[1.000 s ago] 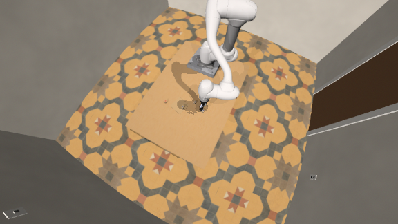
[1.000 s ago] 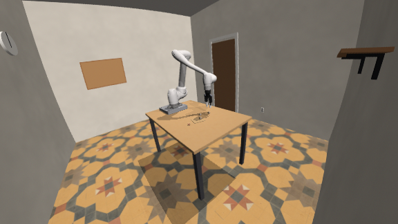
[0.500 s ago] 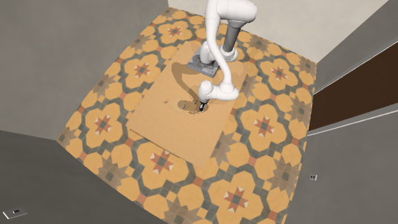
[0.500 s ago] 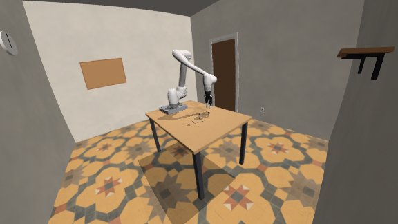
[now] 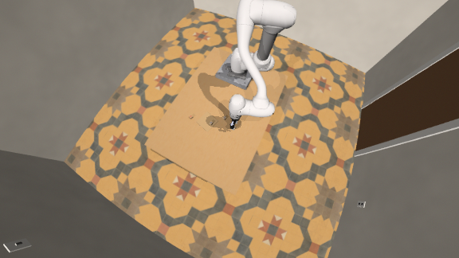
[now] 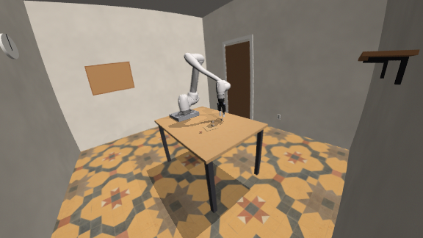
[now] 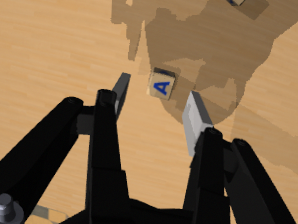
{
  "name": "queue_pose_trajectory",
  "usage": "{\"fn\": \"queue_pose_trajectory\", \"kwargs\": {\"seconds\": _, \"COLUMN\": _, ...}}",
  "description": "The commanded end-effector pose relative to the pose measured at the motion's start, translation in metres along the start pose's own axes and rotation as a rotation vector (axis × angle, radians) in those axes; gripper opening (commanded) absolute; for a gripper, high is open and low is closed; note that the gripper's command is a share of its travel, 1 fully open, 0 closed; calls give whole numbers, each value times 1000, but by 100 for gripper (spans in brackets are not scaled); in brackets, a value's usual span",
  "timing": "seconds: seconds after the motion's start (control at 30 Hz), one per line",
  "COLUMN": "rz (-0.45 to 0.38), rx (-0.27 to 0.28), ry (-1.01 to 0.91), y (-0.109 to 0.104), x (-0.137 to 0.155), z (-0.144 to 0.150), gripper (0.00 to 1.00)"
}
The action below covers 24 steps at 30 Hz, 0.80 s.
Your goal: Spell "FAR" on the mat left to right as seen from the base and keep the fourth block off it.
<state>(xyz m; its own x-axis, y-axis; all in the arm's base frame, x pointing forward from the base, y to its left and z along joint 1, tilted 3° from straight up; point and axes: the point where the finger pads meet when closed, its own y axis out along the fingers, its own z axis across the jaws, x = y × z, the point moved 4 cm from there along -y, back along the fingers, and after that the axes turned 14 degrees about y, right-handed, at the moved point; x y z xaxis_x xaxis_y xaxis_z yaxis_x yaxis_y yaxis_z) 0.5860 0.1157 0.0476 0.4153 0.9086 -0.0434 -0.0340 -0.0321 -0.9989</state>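
White arm rises from a grey base plate [image 5: 221,76] at the far end of the table [image 5: 239,167] and bends down toward the middle. Claw [image 5: 233,125] points down over the table's shadowed area. One small block [image 5: 191,116] lies apart to its left; another small block [image 5: 212,122] sits nearer. Letters unreadable.
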Motion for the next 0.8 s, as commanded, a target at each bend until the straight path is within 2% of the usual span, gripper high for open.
{"fn": "queue_pose_trajectory", "kwargs": {"seconds": 0.0, "rz": 2, "rx": 6, "ry": -2, "y": 10, "x": -1, "z": 3, "gripper": 37}}
{"fn": "queue_pose_trajectory", "kwargs": {"seconds": 0.77, "rz": 2, "rx": 6, "ry": -2, "y": 20, "x": -1, "z": 3, "gripper": 37}}
